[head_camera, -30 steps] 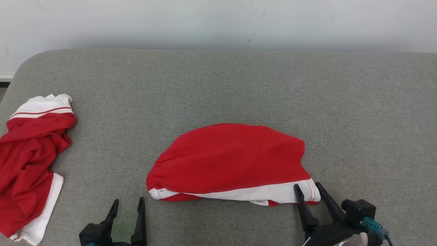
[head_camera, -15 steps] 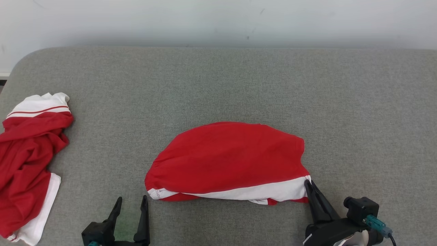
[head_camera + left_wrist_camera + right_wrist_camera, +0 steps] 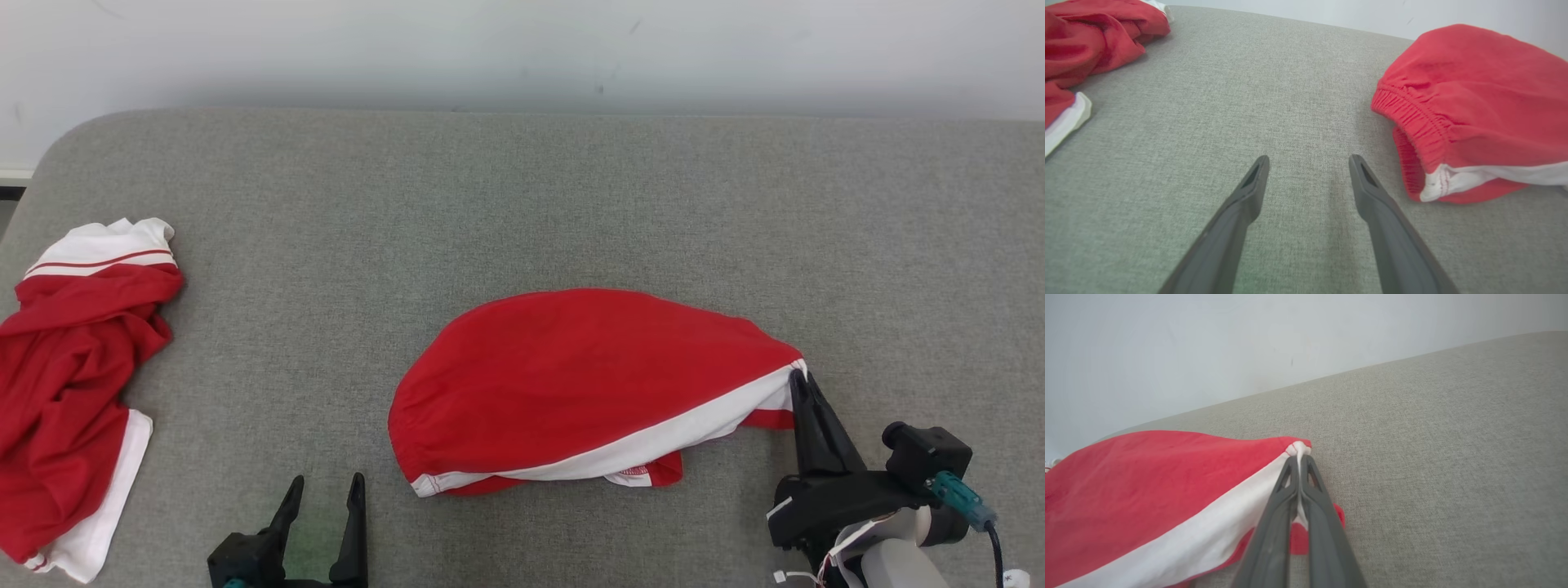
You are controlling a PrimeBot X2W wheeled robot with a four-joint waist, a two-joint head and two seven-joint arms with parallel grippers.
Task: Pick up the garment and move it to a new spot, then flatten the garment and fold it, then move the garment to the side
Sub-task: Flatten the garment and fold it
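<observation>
The right gripper (image 3: 798,380) had clamped shut on the white-banded corner of the red garment (image 3: 588,384) and drawn it toward the right of the frame. A second before, its jaws stood apart on either side of that corner, lower in the frame. The pinched corner now sat higher, the white band ran taut on a diagonal from it, and the whole garment had slid rightward across the grey padded surface (image 3: 522,204), so that its gathered waistband end lay farther from the left gripper (image 3: 326,490). The garment lay just right of centre and low in the head view, with most of its body seemingly on the surface and only the gripped corner raised. The right wrist view showed the fingers (image 3: 1274,522) pressed together with white cloth squeezed between them. The left gripper waited at the lower left, jaws apart and empty, over bare fabric. A second red-and-white garment (image 3: 73,367) lay crumpled at the far left edge, untouched. The right gripper was just starting to open, suggesting that the short drag was ending, with flattening and folding yet to come.
</observation>
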